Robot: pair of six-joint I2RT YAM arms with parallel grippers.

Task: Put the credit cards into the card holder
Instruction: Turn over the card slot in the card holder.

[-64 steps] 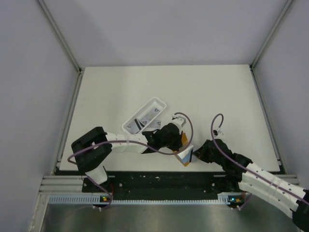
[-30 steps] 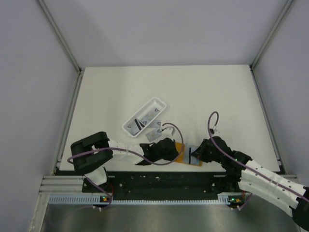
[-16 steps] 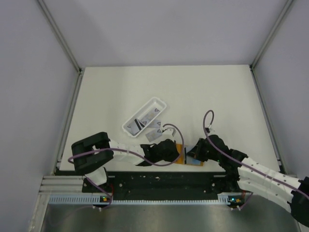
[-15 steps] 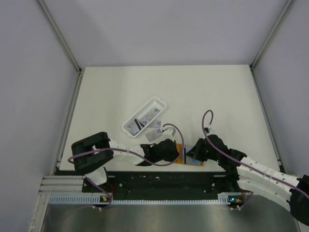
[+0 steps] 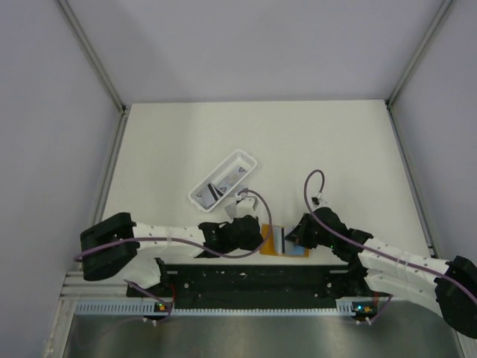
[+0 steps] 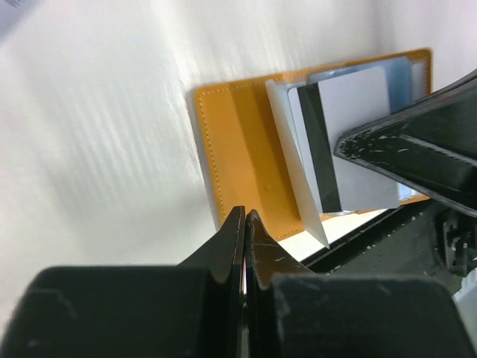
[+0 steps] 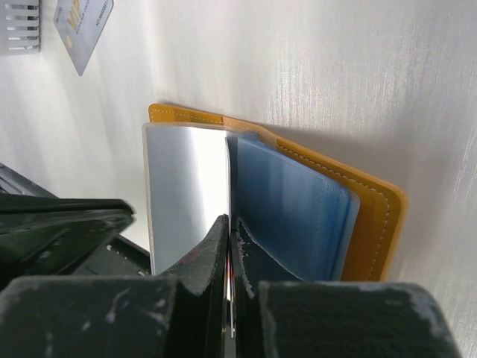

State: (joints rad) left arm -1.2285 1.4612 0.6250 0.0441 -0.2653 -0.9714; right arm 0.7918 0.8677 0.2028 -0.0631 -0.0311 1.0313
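The orange card holder (image 5: 266, 240) lies open and flat near the table's front edge, pale and blue pockets (image 7: 291, 209) showing inside. My right gripper (image 5: 294, 237) is shut on a credit card (image 6: 350, 142), white with a black stripe, whose far end sits among the holder's pockets. In the right wrist view this card (image 7: 228, 179) shows edge-on between the closed fingers of the right gripper (image 7: 230, 224). My left gripper (image 6: 245, 212) is shut, its tips moving a little above the table at the holder's left edge. Nothing shows between them.
A long white tray (image 5: 223, 179) holding more cards lies slanted behind the holder. A loose card (image 5: 238, 201) rests on the table between tray and holder, also seen as a card (image 7: 82, 30) in the right wrist view. The black base rail (image 5: 246, 280) runs just in front.
My right gripper has slid left, carrying the card over and into the holder. The left arm's elbow has swung out to the left, and its tips have moved left too, to the cover's left edge.
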